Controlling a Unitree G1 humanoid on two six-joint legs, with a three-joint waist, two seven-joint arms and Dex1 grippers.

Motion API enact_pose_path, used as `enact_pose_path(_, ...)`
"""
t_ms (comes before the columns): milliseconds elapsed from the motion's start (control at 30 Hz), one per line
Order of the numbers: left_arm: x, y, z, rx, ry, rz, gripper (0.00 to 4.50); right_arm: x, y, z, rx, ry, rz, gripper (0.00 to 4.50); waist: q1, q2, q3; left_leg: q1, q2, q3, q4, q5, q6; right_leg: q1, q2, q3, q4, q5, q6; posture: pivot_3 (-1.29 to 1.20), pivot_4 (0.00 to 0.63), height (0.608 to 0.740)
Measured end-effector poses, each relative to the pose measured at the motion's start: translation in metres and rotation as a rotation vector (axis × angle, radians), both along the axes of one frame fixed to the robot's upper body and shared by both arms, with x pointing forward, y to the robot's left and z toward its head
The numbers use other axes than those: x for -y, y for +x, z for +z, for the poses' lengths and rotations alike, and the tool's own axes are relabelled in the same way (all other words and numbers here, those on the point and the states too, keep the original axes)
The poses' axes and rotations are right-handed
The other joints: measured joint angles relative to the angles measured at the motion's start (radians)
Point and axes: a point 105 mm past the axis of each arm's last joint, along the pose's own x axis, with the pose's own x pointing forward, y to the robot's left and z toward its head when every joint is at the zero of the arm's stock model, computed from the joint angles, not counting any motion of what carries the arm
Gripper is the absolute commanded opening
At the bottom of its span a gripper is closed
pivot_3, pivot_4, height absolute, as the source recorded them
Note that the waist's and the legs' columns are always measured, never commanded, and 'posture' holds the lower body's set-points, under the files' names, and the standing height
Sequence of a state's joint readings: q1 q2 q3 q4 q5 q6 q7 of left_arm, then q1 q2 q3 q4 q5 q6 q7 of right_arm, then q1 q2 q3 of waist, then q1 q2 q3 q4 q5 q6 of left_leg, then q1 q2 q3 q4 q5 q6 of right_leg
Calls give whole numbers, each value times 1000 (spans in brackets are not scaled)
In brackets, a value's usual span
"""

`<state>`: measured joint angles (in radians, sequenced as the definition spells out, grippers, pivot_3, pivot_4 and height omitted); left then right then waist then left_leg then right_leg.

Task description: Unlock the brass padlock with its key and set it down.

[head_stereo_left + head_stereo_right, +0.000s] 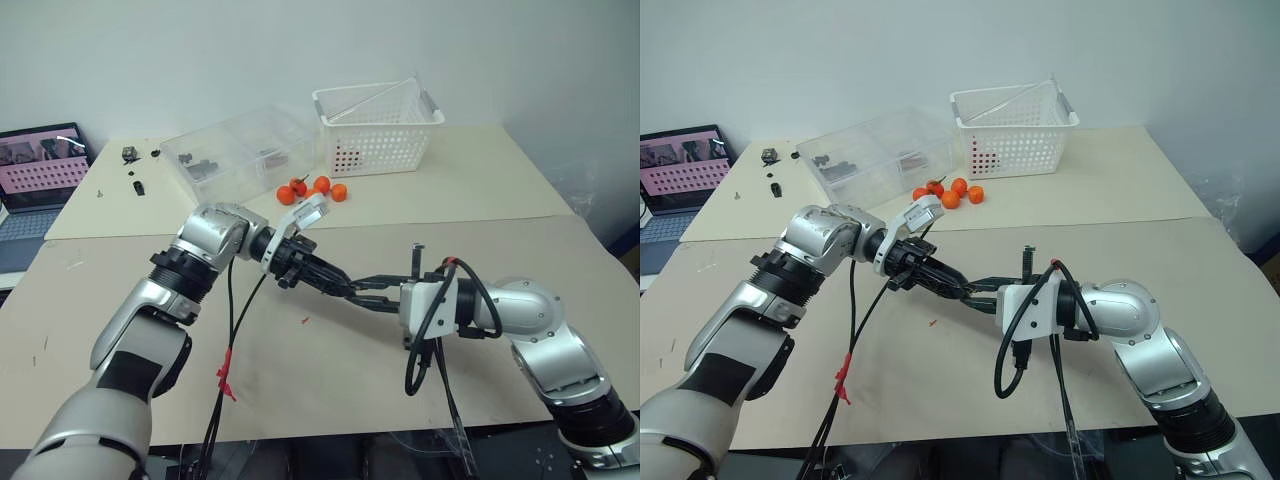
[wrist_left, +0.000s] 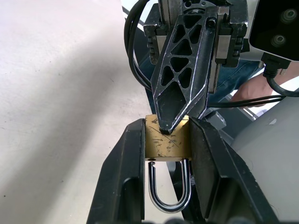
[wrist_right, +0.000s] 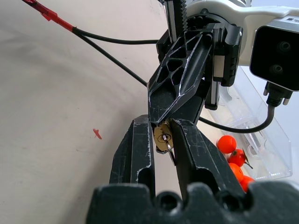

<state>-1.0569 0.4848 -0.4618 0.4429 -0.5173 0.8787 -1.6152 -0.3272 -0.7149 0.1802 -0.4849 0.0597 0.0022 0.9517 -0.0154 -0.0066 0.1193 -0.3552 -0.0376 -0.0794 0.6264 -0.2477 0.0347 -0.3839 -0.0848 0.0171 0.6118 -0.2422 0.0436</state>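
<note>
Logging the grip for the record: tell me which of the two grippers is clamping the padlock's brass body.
The left gripper: the brass padlock sits squeezed between its two fingers, shackle toward the wrist. The right gripper only meets the lock's end with its fingertips.

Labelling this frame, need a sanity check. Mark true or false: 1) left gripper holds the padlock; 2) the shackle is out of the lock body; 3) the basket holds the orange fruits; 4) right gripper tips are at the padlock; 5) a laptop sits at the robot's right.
1) True: the left gripper is clamped on the padlock.
2) False: the shackle looks seated in the body.
3) False: the fruits lie on the table, beside the basket.
4) True: the right gripper meets the padlock.
5) False: the laptop is at its left.
</note>
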Motion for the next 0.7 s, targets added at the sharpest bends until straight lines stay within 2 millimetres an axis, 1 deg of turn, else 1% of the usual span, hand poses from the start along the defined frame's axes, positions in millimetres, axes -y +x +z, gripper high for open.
enact_pose_path(433,0,0,0,-2,1,0,843,0,0,0,0,1,0,219,0,0,0,0,0,0,0,0,0,0,0,0,0,0,0,0,150,740)
enact_pose_path(467,0,0,0,-2,1,0,843,0,0,0,-1,1,1,719,0,0,0,0,0,0,0,0,0,0,0,0,0,0,0,0,150,740)
enact_pose_path(533,0,0,0,4,1,-1,843,-1,0,0,-8,8,1,1368,0,0,0,0,0,0,0,0,0,0,0,0,0,0,0,0,150,740)
enact_pose_path(567,0,0,-1,9,9,-3,843,-1,0,0,-14,18,-1,1800,0,0,0,0,0,0,0,0,0,0,0,0,0,0,0,0,150,740)
enact_pose_path(600,0,-1,-2,9,15,-4,843,-1,0,1,-16,24,0,2054,0,0,0,0,0,0,0,0,0,0,0,0,0,0,0,0,150,740)
enact_pose_path(700,1,-1,-4,5,27,-8,843,-2,0,2,-16,34,0,3067,0,0,0,0,0,0,0,0,0,0,0,0,0,0,0,0,150,740)
